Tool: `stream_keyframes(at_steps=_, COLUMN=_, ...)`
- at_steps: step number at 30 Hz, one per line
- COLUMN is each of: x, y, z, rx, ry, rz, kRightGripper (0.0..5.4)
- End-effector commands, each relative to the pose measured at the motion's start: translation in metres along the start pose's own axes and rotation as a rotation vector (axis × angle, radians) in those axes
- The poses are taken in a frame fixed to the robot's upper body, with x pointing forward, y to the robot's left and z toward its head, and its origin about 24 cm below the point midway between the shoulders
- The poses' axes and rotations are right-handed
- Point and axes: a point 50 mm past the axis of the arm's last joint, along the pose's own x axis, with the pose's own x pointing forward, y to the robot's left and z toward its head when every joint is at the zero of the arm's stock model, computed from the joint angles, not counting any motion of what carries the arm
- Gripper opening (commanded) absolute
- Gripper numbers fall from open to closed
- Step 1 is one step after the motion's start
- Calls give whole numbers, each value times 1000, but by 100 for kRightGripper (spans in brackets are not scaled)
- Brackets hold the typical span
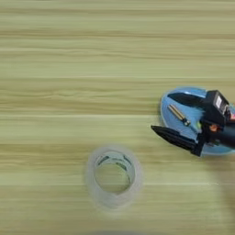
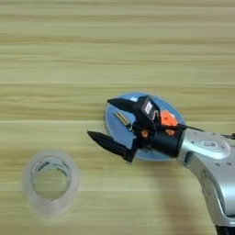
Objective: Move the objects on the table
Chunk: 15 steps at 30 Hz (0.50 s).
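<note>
Left eye view first: the wooden surface (image 1: 69, 55) fills everything, with its grain running sideways. A clear roll of tape (image 1: 113, 177) lies flat toward the near edge, roughly mid-width, well apart from everything else. Over by the right edge sits a blue plate (image 1: 170, 120), and the pincer (image 1: 170, 115) is moving over it with its two black fingers spread wide apart, gripping nothing. One finger (image 1: 186, 99) lies over the far part of the plate, while the other pokes out past the plate's left rim over bare wood. Between them you can see a small screwdriver (image 1: 179, 114) lying on the plate at a slant. I can spot only small bits of the glue stick and the cube in this view, since the pincer body covers that part of the plate.

Right eye view: same scene, but here you get more of the arm. The silver forearm (image 2: 209, 158) comes in from the near right corner, and the pincer (image 2: 100, 118) is again clearly splayed open, its lower finger tip well past the plate (image 2: 114, 128) toward the tape roll (image 2: 50, 181). The screwdriver (image 2: 122, 119) is right there between the fingers. Just behind the pincer's body, on the right part of the plate, an orange bit of the puzzle cube (image 2: 168, 118) peeks out. The rest of it is hidden. Only a bit of the glue stick shows here too.
</note>
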Motion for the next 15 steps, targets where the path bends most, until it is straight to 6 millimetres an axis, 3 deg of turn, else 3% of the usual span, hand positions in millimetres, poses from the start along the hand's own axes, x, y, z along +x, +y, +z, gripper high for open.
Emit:
stream_keyframes(at_steps=1, x=6, y=4, z=17, rx=-91, ry=-29, rz=30, kRightGripper=538)
stream_keyframes(at_steps=15, x=27, y=16, z=8, rx=-88, ry=12, rz=117, kRightGripper=538)
